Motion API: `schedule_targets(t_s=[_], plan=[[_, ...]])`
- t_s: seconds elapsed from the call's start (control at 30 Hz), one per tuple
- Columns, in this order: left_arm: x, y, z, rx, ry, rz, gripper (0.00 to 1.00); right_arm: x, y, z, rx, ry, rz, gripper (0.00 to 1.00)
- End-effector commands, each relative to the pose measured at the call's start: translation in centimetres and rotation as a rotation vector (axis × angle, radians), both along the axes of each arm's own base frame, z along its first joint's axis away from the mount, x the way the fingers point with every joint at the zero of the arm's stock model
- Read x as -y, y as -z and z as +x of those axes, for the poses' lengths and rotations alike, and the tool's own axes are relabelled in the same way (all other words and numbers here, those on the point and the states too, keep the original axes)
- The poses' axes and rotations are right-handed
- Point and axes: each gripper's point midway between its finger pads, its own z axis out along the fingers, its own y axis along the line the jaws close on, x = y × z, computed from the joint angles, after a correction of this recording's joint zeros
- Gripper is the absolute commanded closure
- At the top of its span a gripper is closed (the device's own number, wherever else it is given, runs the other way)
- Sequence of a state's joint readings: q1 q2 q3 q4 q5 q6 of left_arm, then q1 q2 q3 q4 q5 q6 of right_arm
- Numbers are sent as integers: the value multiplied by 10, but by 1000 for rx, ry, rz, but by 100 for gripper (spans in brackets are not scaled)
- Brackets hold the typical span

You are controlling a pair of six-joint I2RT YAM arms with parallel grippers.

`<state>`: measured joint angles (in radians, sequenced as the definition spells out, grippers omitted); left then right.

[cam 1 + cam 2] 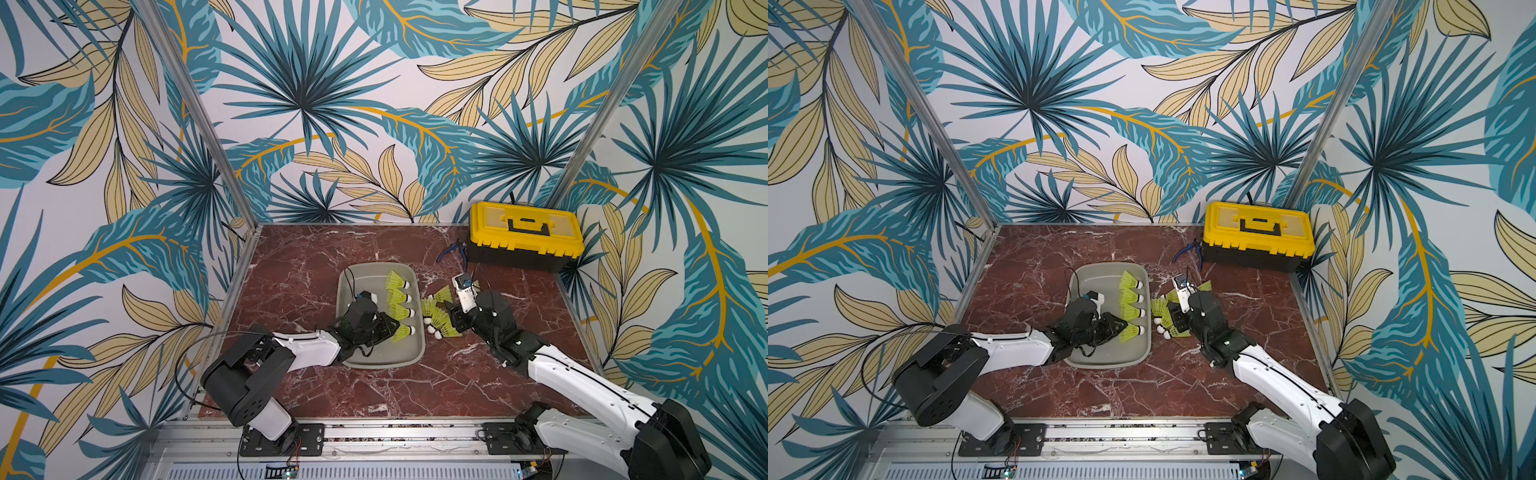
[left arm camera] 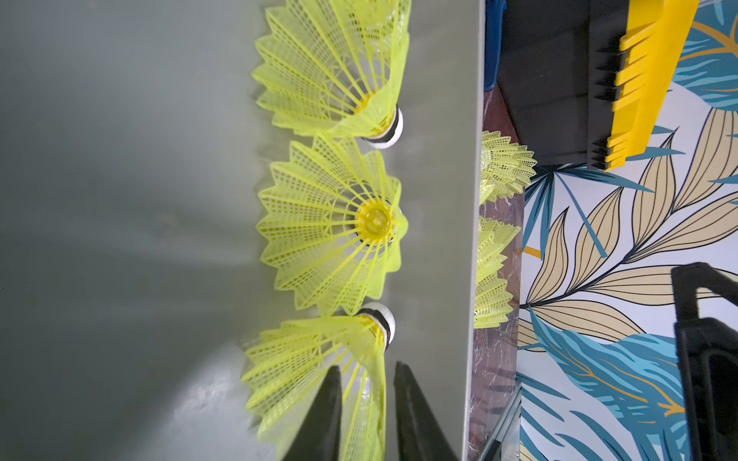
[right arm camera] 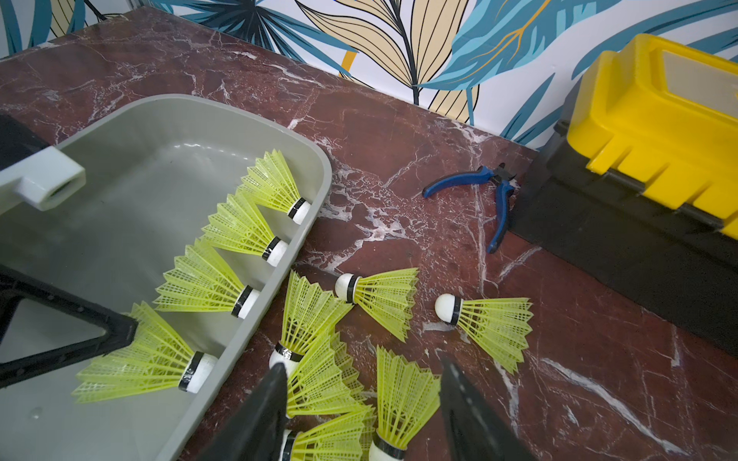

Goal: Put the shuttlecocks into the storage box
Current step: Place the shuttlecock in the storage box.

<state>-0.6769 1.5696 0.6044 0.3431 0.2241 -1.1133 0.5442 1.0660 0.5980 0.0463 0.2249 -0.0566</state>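
Note:
The grey storage box lies mid-table with several neon shuttlecocks in a row along its right wall. My left gripper is inside the box, open by a narrow gap. The skirt of the nearest shuttlecock lies loosely between its fingers, resting on the box floor. Several more shuttlecocks lie in a heap on the table just right of the box. My right gripper stands open well above that heap, and the shuttlecocks lie below its fingers.
A yellow-lidded black toolbox stands at the back right corner. Blue pliers lie to the left of it. Leaf-patterned walls close in the marble table on three sides.

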Motion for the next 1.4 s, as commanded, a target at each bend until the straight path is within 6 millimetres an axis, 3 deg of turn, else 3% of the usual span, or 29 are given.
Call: schedule_targets(t_s=[0.0, 0.47, 0.67, 0.83, 1.07, 1.37], plan=[[-1, -3, 3, 19, 2, 4, 67, 6, 16, -5, -38, 17, -29, 39], [-7, -15, 3, 55, -1, 34, 44, 10, 16, -5, -37, 44, -17, 39], [-15, -29, 3, 112, 17, 92, 35, 26, 12, 0, -17, 159, -3, 39], [-34, -46, 8, 173, 7, 202, 33, 33, 7, 4, -9, 231, 38, 39], [-76, -73, 16, 255, -32, 338, 33, 48, 10, 14, -95, 397, 87, 37], [-109, -106, 14, 396, -11, 482, 28, 52, 37, 35, -329, 561, 201, 36]])
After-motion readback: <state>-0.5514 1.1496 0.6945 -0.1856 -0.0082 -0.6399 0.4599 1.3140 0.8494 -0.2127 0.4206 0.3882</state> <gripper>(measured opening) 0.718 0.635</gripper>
